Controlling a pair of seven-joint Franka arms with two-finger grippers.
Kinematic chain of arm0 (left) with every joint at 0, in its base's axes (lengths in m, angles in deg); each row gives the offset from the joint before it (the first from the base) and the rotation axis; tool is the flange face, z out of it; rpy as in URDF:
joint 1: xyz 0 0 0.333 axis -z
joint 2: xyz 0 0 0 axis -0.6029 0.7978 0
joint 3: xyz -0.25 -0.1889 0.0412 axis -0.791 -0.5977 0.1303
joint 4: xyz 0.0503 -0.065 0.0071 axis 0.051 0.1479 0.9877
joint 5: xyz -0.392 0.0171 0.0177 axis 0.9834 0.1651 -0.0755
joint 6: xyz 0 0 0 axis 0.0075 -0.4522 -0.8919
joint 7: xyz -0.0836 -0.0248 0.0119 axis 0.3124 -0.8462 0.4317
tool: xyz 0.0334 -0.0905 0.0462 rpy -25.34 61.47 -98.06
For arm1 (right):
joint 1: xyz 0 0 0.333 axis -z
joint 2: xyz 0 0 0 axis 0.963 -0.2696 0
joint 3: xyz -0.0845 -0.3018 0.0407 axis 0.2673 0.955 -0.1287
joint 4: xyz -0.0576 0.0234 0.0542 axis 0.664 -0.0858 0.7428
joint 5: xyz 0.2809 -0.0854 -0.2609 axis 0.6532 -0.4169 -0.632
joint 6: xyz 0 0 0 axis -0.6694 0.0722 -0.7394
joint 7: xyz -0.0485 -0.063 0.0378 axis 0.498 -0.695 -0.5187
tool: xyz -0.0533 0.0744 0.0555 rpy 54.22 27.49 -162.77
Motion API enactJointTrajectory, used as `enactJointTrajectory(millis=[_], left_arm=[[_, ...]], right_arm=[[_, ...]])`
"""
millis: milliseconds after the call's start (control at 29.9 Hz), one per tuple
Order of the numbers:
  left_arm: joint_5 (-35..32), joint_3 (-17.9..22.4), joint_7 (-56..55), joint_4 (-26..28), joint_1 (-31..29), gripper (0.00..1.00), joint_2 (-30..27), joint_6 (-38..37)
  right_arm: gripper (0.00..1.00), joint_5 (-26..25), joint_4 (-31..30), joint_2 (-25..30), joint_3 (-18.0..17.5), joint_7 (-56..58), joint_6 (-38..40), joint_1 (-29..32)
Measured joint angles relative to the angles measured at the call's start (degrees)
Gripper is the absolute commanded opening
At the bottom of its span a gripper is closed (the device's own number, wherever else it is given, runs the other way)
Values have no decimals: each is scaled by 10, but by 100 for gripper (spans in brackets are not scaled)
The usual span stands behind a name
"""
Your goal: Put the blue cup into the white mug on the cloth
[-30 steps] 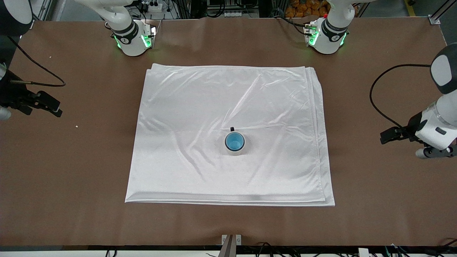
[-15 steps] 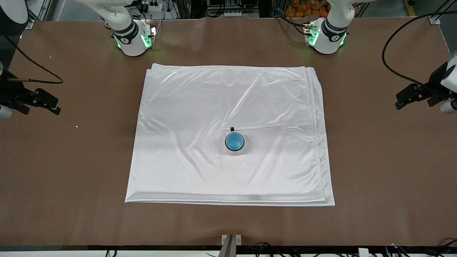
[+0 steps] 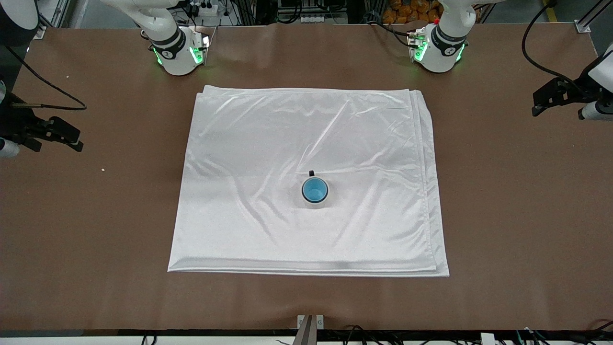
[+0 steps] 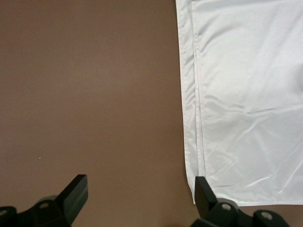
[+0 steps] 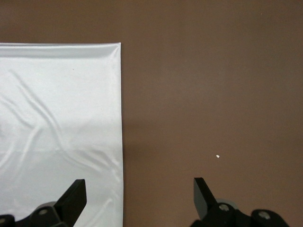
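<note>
The blue cup (image 3: 314, 189) sits upright inside the white mug (image 3: 315, 204), whose dark handle (image 3: 311, 173) points toward the robots. Both stand on the white cloth (image 3: 268, 143), nearer the front camera than the cloth's middle. My left gripper (image 3: 550, 97) is open and empty over bare table at the left arm's end, well away from the mug. In the left wrist view it (image 4: 139, 194) is beside the cloth's edge (image 4: 246, 94). My right gripper (image 3: 60, 136) is open and empty over bare table at the right arm's end. In the right wrist view it (image 5: 139, 194) straddles the cloth's edge (image 5: 57, 109).
The brown table (image 3: 503, 239) surrounds the cloth. The arm bases (image 3: 179, 52) (image 3: 438, 50) stand at the table's edge farthest from the camera. A small white crumb (image 3: 103, 169) lies on the table near my right gripper, also in the right wrist view (image 5: 218, 156).
My left gripper has moved along the left arm's end of the table toward the robots' bases. My right gripper has barely shifted. The cup and mug have not moved.
</note>
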Motion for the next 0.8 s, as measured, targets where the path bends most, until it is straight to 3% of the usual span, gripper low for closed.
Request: enactJointTrajectory(millis=[802], left_arm=[[8, 0, -3, 1, 0, 100, -18, -22]], right_arm=[[100, 0, 2, 0, -3, 1, 44, 0]])
